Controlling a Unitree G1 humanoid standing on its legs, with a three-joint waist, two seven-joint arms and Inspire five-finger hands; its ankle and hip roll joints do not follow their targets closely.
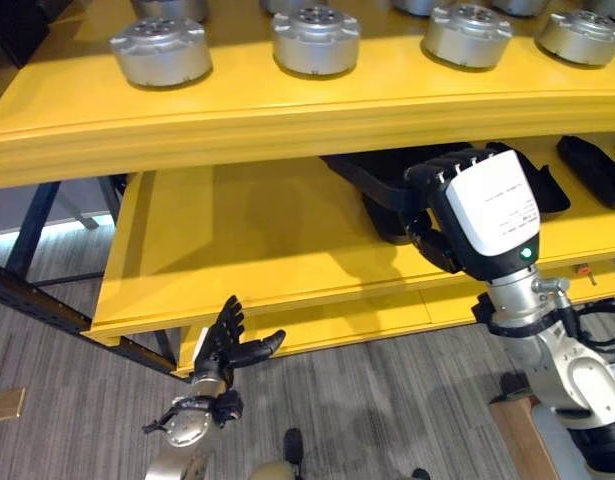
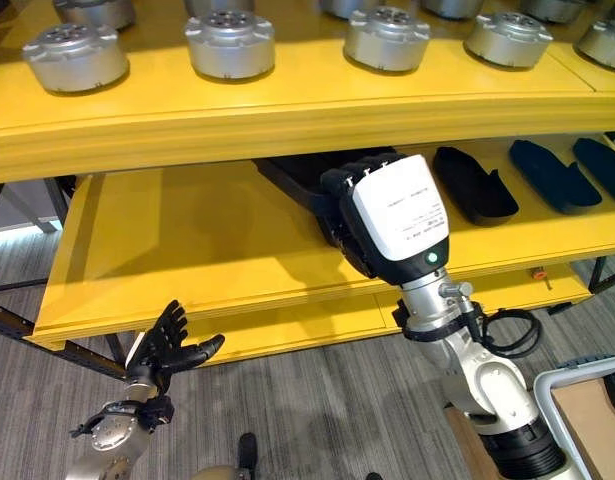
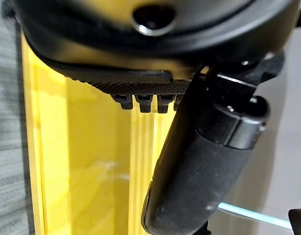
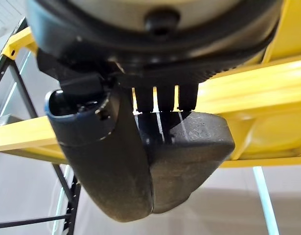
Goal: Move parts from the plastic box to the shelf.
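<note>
Lower yellow shelf board point(image 1: 237, 240) bare on its left half, open for a hand. Right half taken by black moulded parts point(image 2: 472, 185) in a row. Upper yellow shelf point(image 1: 287, 110) overhangs close above, carrying round silver metal housings point(image 1: 159, 48).

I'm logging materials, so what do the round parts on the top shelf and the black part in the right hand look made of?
The round parts look like machined metal, silver-grey with a dull sheen. The black part in the right hand looks like moulded plastic or rubber, matte with a fine grain; which one is unclear. The shelf looks painted glossy yellow.
</note>
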